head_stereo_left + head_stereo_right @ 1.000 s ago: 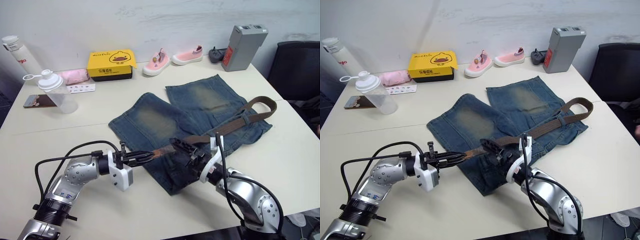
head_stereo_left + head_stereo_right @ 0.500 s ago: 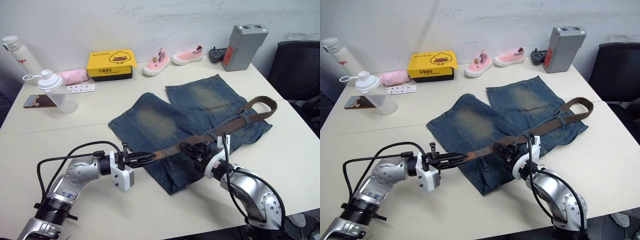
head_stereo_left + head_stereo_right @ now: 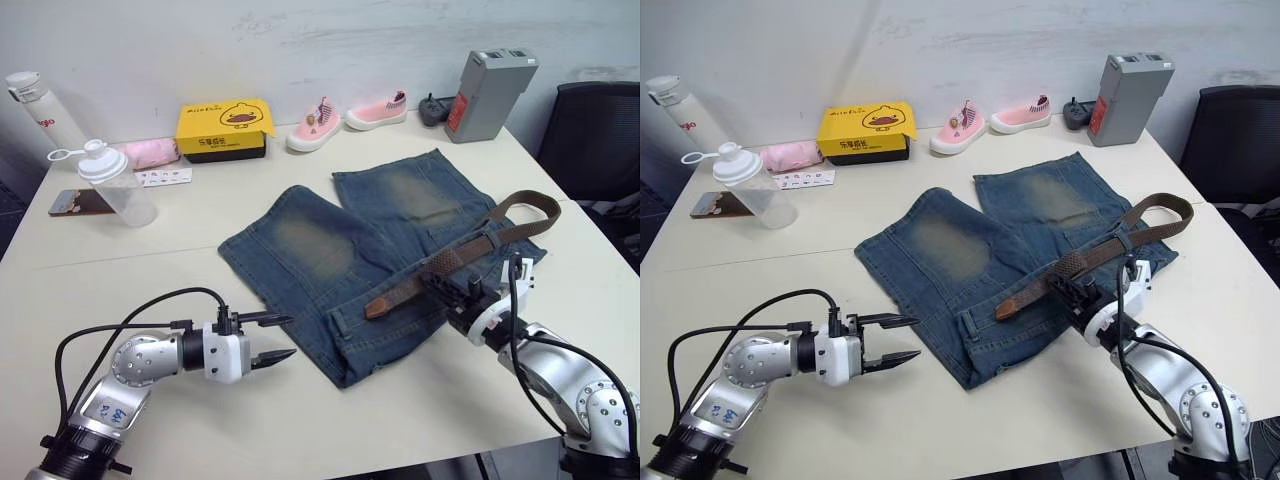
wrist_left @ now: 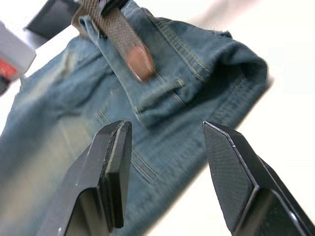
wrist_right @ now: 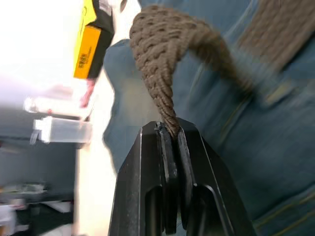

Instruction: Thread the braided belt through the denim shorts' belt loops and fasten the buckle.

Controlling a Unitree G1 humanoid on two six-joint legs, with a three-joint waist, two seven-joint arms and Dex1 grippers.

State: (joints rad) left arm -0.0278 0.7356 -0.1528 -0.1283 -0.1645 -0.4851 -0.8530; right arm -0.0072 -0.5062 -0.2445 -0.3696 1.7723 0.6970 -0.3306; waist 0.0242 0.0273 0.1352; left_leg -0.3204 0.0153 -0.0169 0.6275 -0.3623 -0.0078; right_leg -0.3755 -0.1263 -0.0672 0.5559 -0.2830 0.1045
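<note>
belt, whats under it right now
The belt lies across the denim shorts near the waistband, with the right gripper clamped on it. The denim directly beneath the strap is covered.

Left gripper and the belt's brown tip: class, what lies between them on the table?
In the left eye view, part of the denim shorts lies between the open left gripper and the braided belt tip.

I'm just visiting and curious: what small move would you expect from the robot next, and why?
Probably the open left gripper moves back to the braided belt's brown tip and grips it. That tip lies loose on the denim shorts, while the right gripper pinches the belt farther along.
</note>
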